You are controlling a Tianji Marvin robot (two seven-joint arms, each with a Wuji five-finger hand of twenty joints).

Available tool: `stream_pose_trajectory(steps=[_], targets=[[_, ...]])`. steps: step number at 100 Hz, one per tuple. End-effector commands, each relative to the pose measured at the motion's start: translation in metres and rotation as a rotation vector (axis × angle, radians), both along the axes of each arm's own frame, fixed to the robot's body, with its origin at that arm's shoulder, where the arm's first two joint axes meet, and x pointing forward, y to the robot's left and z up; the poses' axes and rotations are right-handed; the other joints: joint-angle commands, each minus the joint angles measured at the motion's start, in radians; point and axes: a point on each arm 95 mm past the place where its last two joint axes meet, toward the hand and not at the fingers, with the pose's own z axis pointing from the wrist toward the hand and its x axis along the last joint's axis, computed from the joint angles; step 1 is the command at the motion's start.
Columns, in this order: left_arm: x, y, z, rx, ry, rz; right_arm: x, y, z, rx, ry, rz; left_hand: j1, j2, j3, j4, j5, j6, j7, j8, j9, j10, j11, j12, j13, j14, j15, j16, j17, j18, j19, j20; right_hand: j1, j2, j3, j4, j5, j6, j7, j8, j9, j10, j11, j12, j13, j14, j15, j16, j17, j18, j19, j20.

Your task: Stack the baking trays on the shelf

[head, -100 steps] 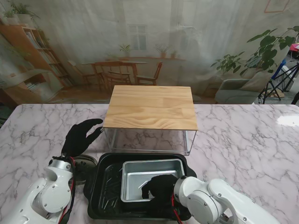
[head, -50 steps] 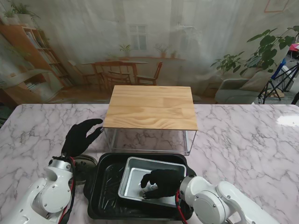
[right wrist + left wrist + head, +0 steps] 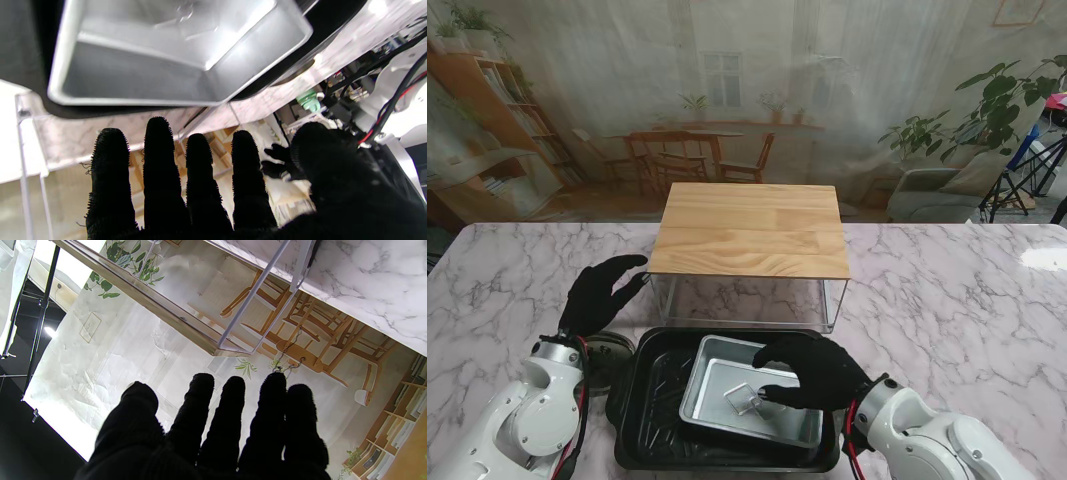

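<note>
Sitting inside the black baking tray on the desk, the silver baking tray lies skewed, long axis roughly left-right, shiny with a raised rim. The right robot hand hovers over it, fingers spread, holding nothing. The left robot hand is open too, near the wooden-topped shelf.

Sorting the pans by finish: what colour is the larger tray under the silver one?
Black; the larger tray shows best in the stand view, holding the silver tray.
</note>
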Motion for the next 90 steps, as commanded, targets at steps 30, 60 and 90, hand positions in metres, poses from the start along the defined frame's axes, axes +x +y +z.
stream_pose_trajectory(steps=[30,60,90], targets=[[-0.001,-0.002,-0.003,0.003,0.019,-0.005,-0.010,-0.056,0.006,0.009,-0.188,-0.193,0.012,0.030,-0.024,-0.014,0.016,-0.011,0.003,-0.006,0.019,-0.014,0.006,-0.002,0.003,0.006,0.005,0.005,-0.022,-0.008,0.001,-0.007,-0.028,0.021,-0.056,0.031,0.114,-0.031,-0.053,-0.002,0.031,0.008,-0.064,-0.013,-0.057,0.007,-0.122,-0.028,-0.072,0.007,-0.054,-0.014],[-0.001,-0.002,-0.003,0.000,0.023,0.001,-0.006,-0.086,0.004,0.076,-0.295,-0.329,0.013,0.038,-0.023,-0.012,0.018,-0.006,0.000,-0.006,0.016,-0.013,0.003,-0.002,0.001,0.005,0.002,0.006,-0.026,-0.007,0.002,-0.006,-0.026,0.013,-0.053,0.032,0.138,-0.030,-0.076,0.005,0.033,0.006,-0.114,-0.029,-0.075,0.002,-0.163,-0.041,-0.092,0.000,-0.086,-0.016],[0.000,-0.003,-0.005,0.012,0.039,0.001,0.017,-0.115,-0.014,0.119,-0.328,-0.453,0.013,0.038,-0.024,-0.012,0.020,-0.005,-0.001,-0.005,0.016,-0.011,0.001,-0.002,0.000,0.006,0.000,0.007,-0.027,-0.007,0.001,-0.006,-0.027,0.015,-0.050,0.032,0.125,-0.041,-0.093,0.011,0.002,-0.027,-0.169,-0.068,-0.123,-0.026,-0.230,-0.073,-0.136,-0.029,-0.148,-0.022]])
